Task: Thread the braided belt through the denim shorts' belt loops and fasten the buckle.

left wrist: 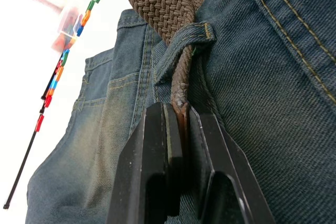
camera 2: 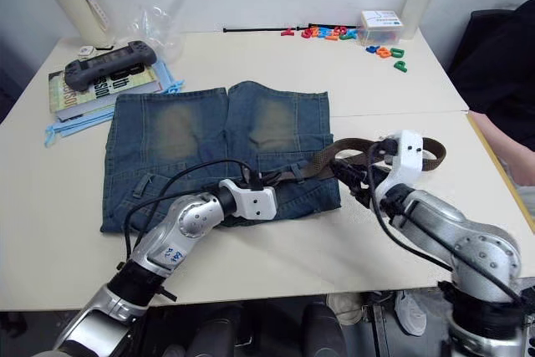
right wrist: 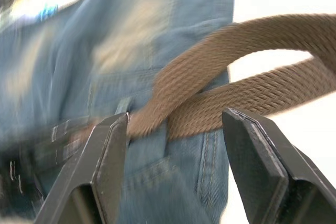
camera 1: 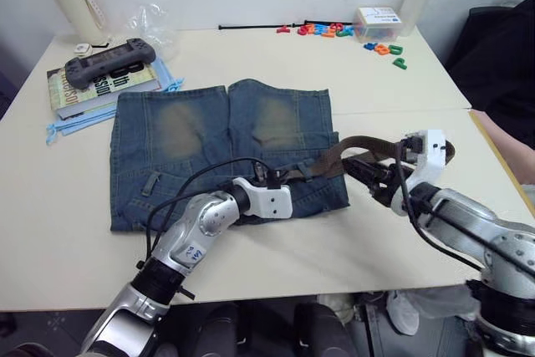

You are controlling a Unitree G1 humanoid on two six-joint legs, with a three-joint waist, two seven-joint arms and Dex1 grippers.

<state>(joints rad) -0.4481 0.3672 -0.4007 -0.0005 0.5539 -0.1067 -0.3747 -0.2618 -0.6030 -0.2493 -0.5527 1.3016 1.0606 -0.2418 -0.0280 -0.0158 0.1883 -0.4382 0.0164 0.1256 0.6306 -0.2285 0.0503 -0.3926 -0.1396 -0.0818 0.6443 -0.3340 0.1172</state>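
Nearest the front edge of the counter (camera 1: 67,232), the left arm reaches forward with its elbow bent and the wrist turned toward the right side, so the left gripper (left wrist: 184,124) lies low over the waistband of the denim shorts (camera 1: 201,135). Its jaws are pressed together on the tip of the braided belt (left wrist: 168,3), pinching the strap just where it comes out of a belt loop (left wrist: 184,43). To the right, the right arm comes in from the front right corner, forearm angled toward the shorts, and the right gripper (right wrist: 176,129) hovers with its jaws spread wide on either side of the belt's folded bend, not touching it. From the loop the belt runs off the shorts' right edge onto bare counter and curls back on itself. Farther back, near the far left corner, a book (camera 1: 92,85) carries a game controller (camera 1: 109,60), and coloured letters (camera 1: 330,31) lie along the far edge.
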